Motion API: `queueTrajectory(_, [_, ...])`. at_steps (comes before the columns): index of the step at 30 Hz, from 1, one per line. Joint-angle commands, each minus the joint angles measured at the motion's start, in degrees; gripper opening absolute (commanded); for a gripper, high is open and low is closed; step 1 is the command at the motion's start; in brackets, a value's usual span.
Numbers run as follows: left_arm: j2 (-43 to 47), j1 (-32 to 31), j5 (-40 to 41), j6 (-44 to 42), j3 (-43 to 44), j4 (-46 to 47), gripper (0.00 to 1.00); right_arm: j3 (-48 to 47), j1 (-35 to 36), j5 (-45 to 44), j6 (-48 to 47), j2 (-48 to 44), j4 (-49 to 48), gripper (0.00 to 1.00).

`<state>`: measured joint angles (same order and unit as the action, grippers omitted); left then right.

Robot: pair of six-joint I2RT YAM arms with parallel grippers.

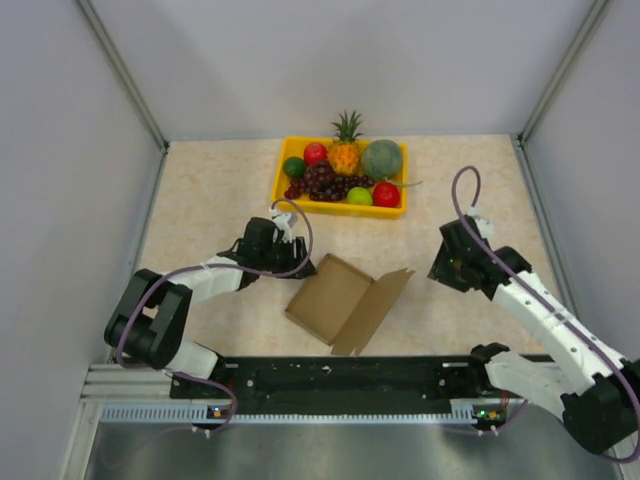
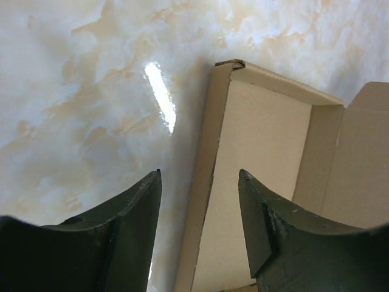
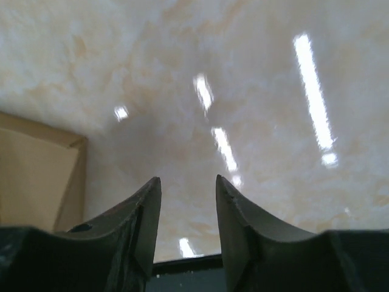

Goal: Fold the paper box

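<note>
The paper box [image 1: 345, 300] lies near the table's front middle, a brown carton with raised side walls and its lid flap spread open to the right. My left gripper [image 1: 300, 266] is at the box's upper left corner. In the left wrist view it [image 2: 200, 175] is open, and its fingers straddle the left wall of the paper box [image 2: 261, 140] without pressing on it. My right gripper [image 1: 438, 272] hovers over bare table to the right of the lid flap. In its own view it [image 3: 188, 179] is open and empty, with a corner of the paper box [image 3: 36, 176] at the left edge.
A yellow fruit tray [image 1: 340, 210] holding a pineapple, grapes, a melon and other fruit stands at the back middle. The black base rail [image 1: 340, 375] runs along the near edge, just below the box. Grey walls enclose the marble-patterned table on the left, right and back.
</note>
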<state>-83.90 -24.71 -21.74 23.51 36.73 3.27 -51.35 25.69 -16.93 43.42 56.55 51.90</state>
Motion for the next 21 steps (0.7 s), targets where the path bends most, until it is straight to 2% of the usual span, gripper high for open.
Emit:
queueTrajectory(1, [-1.2, 0.1, -7.4, 2.1, -1.7, 6.3, 0.59, 11.9, 4.3, 11.8, 10.2, 3.1, -12.3, 0.40])
queueTrajectory(4, [-0.9, 0.1, -10.8, 5.7, -4.5, 11.2, 0.59, 16.1, 9.0, 15.1, 14.4, 6.7, -26.0, 0.37])
queueTrajectory(7, [0.1, 0.1, -12.8, 8.9, -7.9, 15.5, 0.61, 14.8, 12.4, 17.4, 17.5, 11.7, -34.7, 0.36])
queueTrajectory(10, [1.1, 0.0, -14.5, 13.1, -12.0, 20.4, 0.61, 13.4, 13.0, 20.8, 20.8, 15.4, -40.0, 0.36])
queueTrajectory(12, [1.3, -0.1, -15.9, 18.3, -14.7, 28.3, 0.61, 10.4, 13.0, 22.3, 20.6, 20.0, -43.6, 0.36])
queueTrajectory(17, [2.8, -3.1, -14.8, 27.3, -22.0, 40.8, 0.63, 1.5, 9.9, 24.1, 13.0, 29.3, -43.0, 0.38])
queueTrajectory(19, [4.5, -4.8, -13.2, 28.2, -23.2, 41.8, 0.64, 0.3, 8.3, 27.0, 10.6, 30.6, -44.2, 0.39])
queueTrajectory(21, [5.9, -8.5, -11.6, 29.0, -23.3, 41.6, 0.66, -1.5, 5.7, 31.4, 3.9, 32.9, -47.1, 0.41])
